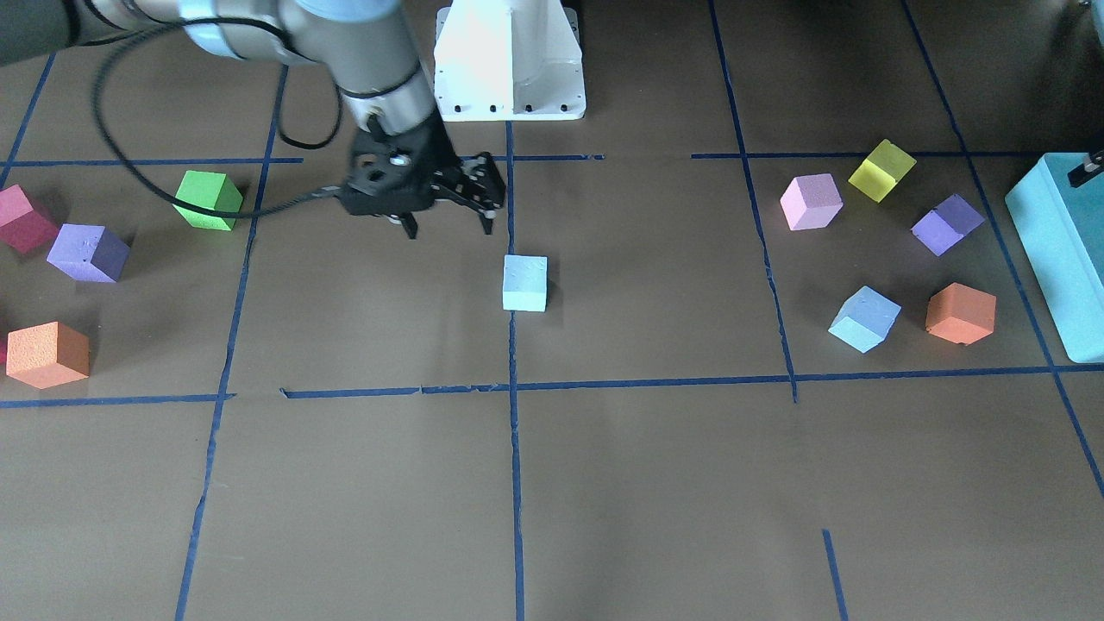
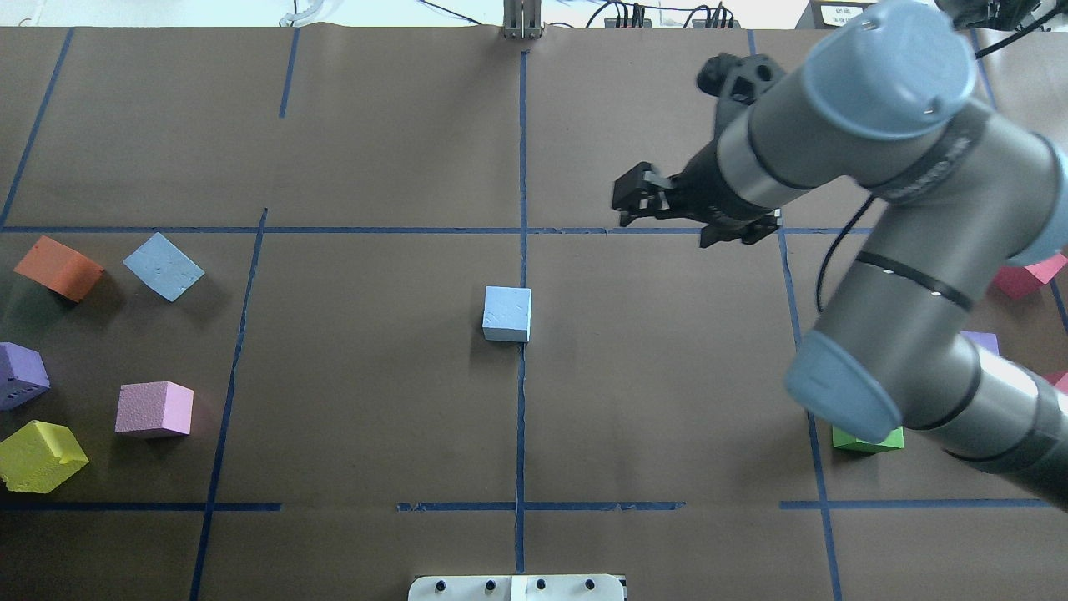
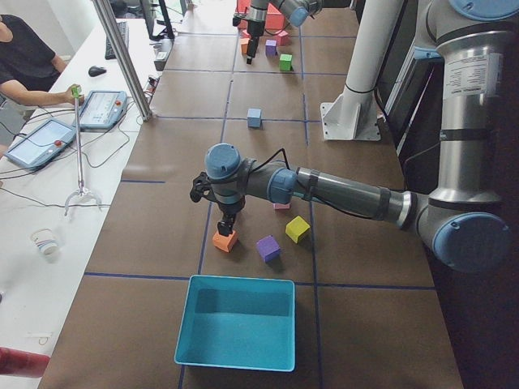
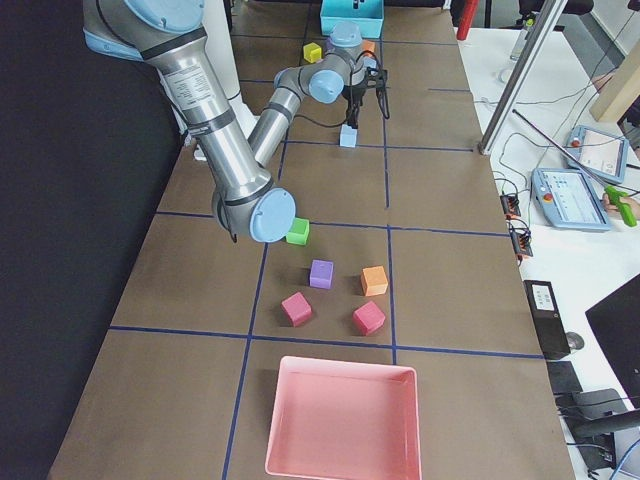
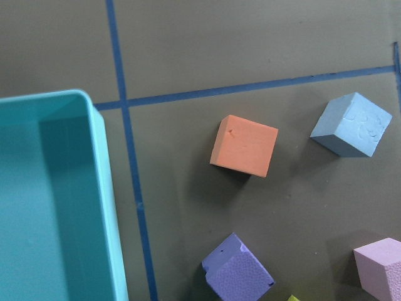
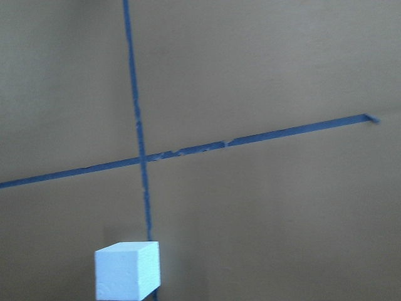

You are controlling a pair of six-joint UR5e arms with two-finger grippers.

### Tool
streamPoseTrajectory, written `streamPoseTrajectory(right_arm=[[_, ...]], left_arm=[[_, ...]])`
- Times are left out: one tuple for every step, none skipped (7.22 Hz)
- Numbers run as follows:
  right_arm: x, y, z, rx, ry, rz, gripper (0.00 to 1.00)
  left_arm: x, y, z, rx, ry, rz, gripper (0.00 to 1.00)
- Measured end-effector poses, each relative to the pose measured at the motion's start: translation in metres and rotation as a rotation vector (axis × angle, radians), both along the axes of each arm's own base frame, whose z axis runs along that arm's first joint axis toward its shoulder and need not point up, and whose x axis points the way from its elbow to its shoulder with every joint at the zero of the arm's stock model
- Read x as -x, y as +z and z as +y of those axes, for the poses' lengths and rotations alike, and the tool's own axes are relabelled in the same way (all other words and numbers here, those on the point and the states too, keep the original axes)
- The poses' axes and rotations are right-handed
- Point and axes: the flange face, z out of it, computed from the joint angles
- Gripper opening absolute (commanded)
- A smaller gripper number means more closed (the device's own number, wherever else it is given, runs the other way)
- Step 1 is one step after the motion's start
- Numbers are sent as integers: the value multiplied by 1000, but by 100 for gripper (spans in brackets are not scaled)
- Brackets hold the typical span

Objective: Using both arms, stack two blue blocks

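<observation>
One pale blue block [image 1: 525,282] sits on the centre tape line; it also shows in the overhead view [image 2: 506,313] and low in the right wrist view [image 6: 127,271]. The second blue block [image 1: 864,318] lies tilted beside an orange block [image 1: 960,312], and shows in the overhead view [image 2: 163,265] and the left wrist view [image 5: 354,124]. My right gripper [image 1: 448,228] is open and empty, raised, to the right of the centre block. My left gripper [image 3: 226,225] hangs over the orange block [image 3: 225,240]; I cannot tell whether it is open or shut.
A teal box [image 1: 1056,250] stands at my left end, a pink tray [image 4: 340,420] at my right end. Pink, yellow and purple blocks [image 1: 947,224] lie near the second blue block. Green [image 1: 209,200], purple, red and orange blocks lie on my right side. The white pedestal [image 1: 509,60] stands behind.
</observation>
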Motion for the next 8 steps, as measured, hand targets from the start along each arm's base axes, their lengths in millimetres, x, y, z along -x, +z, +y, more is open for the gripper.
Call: streamPoseTrajectory(right_arm=[[-32, 32, -6, -3, -6, 33, 100], [-56, 64, -10, -22, -35, 73, 100], [-81, 91, -14, -27, -71, 91, 100], [-111, 115, -16, -30, -108, 94, 100], [-134, 136, -15, -41, -141, 100, 100], [-146, 151, -13, -54, -167, 109, 100], [-150, 159, -12, -57, -178, 116, 100], [-151, 164, -12, -55, -184, 121, 100]], left_arm=[[-43, -14, -13, -72, 58, -50, 100], [-81, -23, -26, -131, 98, -109, 100], [-113, -25, -36, -169, 126, -142, 100], [-143, -21, -44, -199, 143, -142, 100], [-168, -15, -49, -209, 134, -122, 100], [-195, -8, -47, -200, 113, -90, 100], [-222, -3, -42, -193, 115, -68, 100], [-238, -2, -39, -190, 120, -57, 100]])
